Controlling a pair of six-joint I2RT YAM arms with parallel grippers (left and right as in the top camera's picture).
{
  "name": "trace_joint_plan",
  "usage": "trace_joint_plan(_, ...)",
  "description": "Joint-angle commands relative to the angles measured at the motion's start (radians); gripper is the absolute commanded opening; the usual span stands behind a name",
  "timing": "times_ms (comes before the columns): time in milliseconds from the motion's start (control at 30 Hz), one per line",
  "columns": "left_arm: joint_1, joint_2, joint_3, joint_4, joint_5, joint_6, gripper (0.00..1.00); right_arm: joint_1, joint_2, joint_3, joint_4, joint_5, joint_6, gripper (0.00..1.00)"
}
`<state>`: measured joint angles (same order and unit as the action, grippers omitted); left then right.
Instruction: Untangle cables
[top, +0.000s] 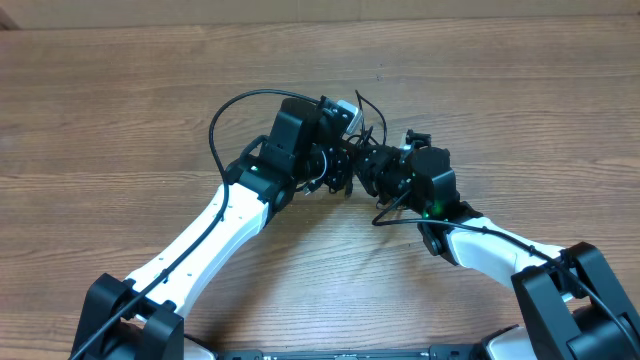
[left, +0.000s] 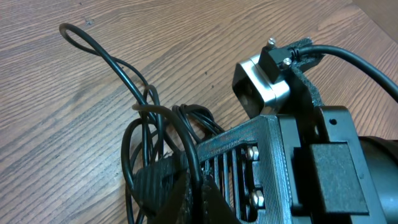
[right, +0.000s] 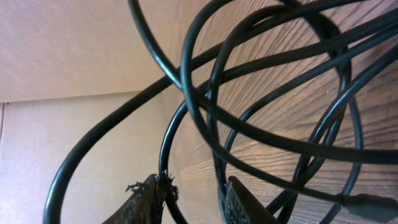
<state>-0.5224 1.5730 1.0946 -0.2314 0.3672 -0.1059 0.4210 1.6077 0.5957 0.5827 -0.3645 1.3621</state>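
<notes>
Right between the two sets of jaws is where the cables (top: 366, 128) sit, bunched in a tight clump with both arms nosed in on it from either side. So neither arm is really nearer, they're both basically on top of it.

From the left wrist view, the cables (left: 152, 112) fan out ahead of the left gripper (left: 183, 190) as a few overlapping loops, with one long skinny loop (left: 68, 31) lying out across the wood well past the tips. Those jaws look pressed together. The loops run right down to them, but I can't see whether a strand is actually nipped.

Right wrist view: the cables (right: 185, 74) cross just ahead of the right gripper (right: 196, 199), arcs stacked over arcs. Its jaws are spread partway with a couple of strands threaded through the gap and wood showing between them.

Seen from overhead, the clump's long axis runs roughly crosswise to the line joining the left gripper (top: 340, 165) and the right gripper (top: 372, 172), with stray ends poking out past the jaws on both sides.

My read: the move here is pulling apart along that joining line. Plenty of bare table (top: 120, 120) behind each arm for that, and the far edge is well away.
</notes>
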Motion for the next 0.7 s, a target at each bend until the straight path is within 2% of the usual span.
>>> trace_joint_plan(0, -0.008, 0.009, 0.000, 0.010, 0.026, -0.010, 0.04, 0.005, -0.010, 0.006, 0.003, -0.034, 0.002, 0.31)
trace_joint_plan(300, -0.009, 0.009, 0.000, 0.026, 0.027, -0.015, 0.04, 0.005, -0.010, 0.006, -0.092, 0.029, -0.002, 0.33)
trace_joint_plan(667, -0.009, 0.009, 0.000, 0.027, 0.053, -0.015, 0.04, 0.005, -0.010, 0.006, -0.066, 0.062, -0.002, 0.32)
